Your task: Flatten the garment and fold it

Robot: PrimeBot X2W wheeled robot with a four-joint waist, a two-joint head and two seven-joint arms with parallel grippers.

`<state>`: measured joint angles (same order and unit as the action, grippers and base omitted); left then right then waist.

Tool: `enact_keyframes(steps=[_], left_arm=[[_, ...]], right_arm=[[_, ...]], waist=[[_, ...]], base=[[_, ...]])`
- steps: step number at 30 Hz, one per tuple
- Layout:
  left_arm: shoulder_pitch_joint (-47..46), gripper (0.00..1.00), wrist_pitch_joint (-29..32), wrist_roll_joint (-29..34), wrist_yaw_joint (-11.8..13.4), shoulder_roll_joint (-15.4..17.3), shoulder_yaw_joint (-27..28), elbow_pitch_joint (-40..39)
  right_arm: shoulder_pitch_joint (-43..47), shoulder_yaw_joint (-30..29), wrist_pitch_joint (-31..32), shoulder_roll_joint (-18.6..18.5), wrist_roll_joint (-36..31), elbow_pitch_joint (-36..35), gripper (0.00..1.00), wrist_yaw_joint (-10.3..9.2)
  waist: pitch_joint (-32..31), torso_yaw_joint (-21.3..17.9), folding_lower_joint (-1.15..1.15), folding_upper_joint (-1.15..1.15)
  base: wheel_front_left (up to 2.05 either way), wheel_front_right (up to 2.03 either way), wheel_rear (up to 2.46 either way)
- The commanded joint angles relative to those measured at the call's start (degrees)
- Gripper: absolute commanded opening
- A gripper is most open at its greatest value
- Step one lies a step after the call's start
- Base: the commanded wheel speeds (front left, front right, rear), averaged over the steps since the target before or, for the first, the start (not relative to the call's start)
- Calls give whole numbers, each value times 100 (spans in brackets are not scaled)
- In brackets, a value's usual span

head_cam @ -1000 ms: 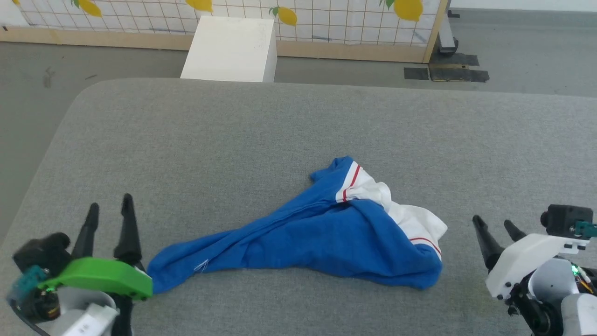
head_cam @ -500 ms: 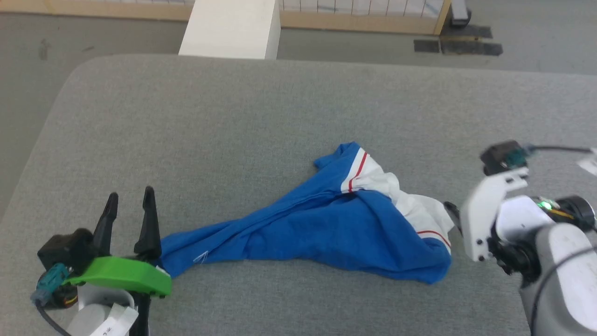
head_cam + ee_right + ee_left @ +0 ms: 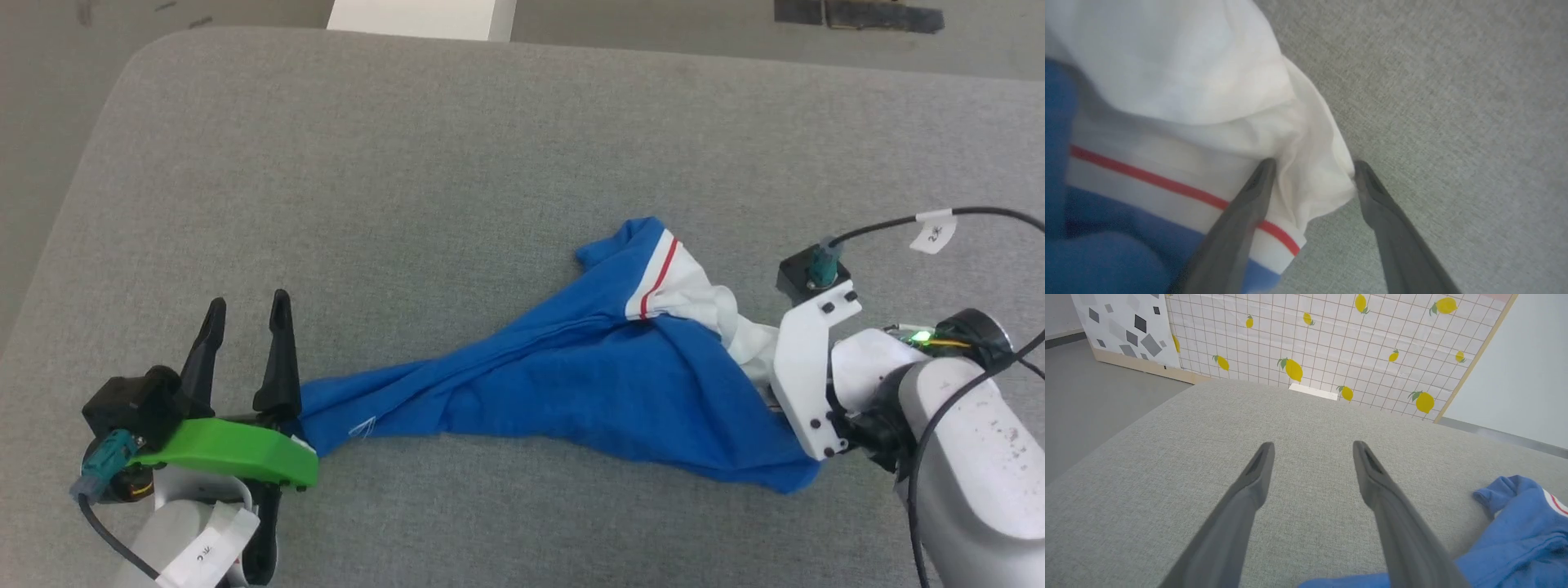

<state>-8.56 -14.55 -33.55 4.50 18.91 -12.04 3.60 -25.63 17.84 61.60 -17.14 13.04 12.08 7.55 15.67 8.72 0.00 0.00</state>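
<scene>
The garment [image 3: 571,392], a bright blue T-shirt with white sleeves and red-striped trim, lies bunched in a long twisted wedge across the lower middle of the head view. It is narrow at the lower left and bulky at the right, where a white sleeve spills out. It is neither flattened nor folded yet. It rests on a grey fabric-covered desk [image 3: 408,163] that takes up most of the frame.

At the right end, the right gripper [image 3: 1314,162] points down into the white sleeve. Its jaws are spread wide around a fold of the cloth, one finger over the red-striped cuff and the other at the cloth's edge, not closed on it.

At the lower left, the left gripper [image 3: 248,299] sits just beside the narrow blue end, jaws wide apart and holding nothing.

The grippers sit at opposite ends, probably so each can take one and stretch the shirt flat.
</scene>
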Motion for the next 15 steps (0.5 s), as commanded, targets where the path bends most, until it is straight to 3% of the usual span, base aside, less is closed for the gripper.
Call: enact_keyframes(steps=[1,7,15], left_arm=[[-79,100,-43,65,-53,-22,9,31],[-23,100,-44,78,-81,-45,50,103],[55,100,-42,77,-103,-37,31,149]], right_arm=[[54,139,26,23,103,109,1,-6],[-134,-56,-308,-108,395,34,0,-6],[-15,-1841,-937,12,85,-38,0,-6]], waist=[[8,5,0,0],[-134,-106,0,0],[-394,-205,0,0]], base=[[0,0,0],[0,0,0],[0,0,0]])
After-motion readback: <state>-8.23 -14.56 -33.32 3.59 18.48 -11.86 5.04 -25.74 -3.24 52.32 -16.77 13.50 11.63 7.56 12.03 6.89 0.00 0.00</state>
